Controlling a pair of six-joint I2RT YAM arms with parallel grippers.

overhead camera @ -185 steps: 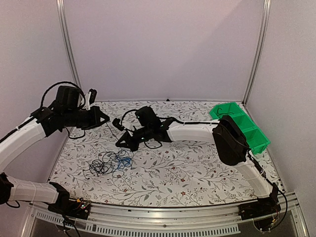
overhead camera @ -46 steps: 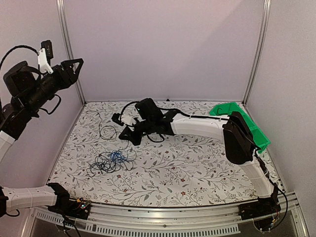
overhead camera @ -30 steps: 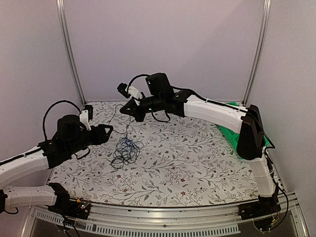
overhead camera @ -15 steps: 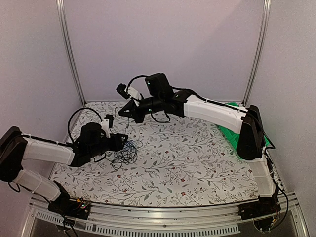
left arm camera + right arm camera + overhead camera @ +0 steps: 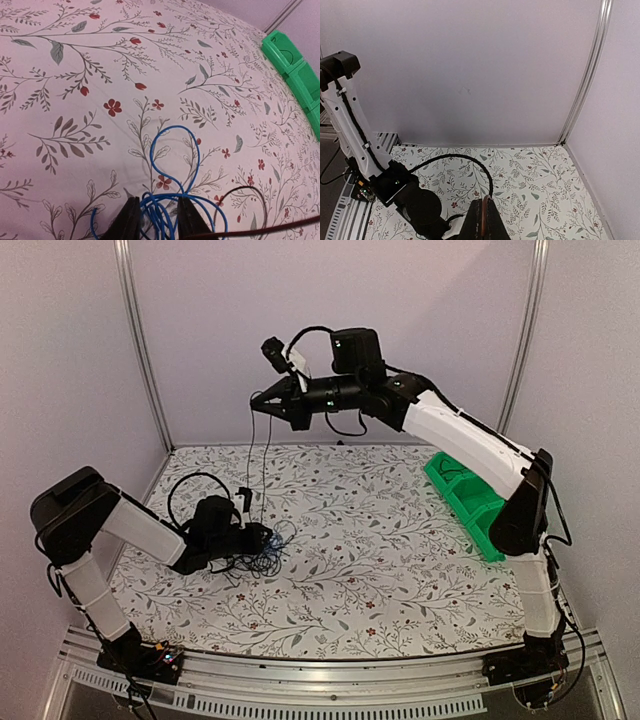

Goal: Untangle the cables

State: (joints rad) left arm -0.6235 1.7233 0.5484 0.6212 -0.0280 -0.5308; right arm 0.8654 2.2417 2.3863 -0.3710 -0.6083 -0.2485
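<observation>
The cables (image 5: 268, 552) lie as a small black and blue tangle on the flowered table, left of centre. My left gripper (image 5: 262, 537) is low on the table at that tangle. In the left wrist view its fingers (image 5: 131, 225) press on either side of a bunch of blue cable (image 5: 151, 152) loops, with a dark strand (image 5: 245, 188) at the right. My right gripper (image 5: 260, 400) is raised high over the table, shut on a thin black cable (image 5: 264, 470) that hangs straight down to the tangle. In the right wrist view that strand shows between the shut right gripper (image 5: 484, 210).
A green bin (image 5: 470, 502) with compartments stands along the right edge of the table, also in the left wrist view as the green bin (image 5: 295, 75). The left arm's thick black cable loop (image 5: 195, 480) arches above its wrist. Walls and metal posts close in the back and sides.
The right gripper has risen higher, drawing the black strand up taut. The left gripper has slid right onto the tangle and opened its jaws, now starting to close around the blue cable.
</observation>
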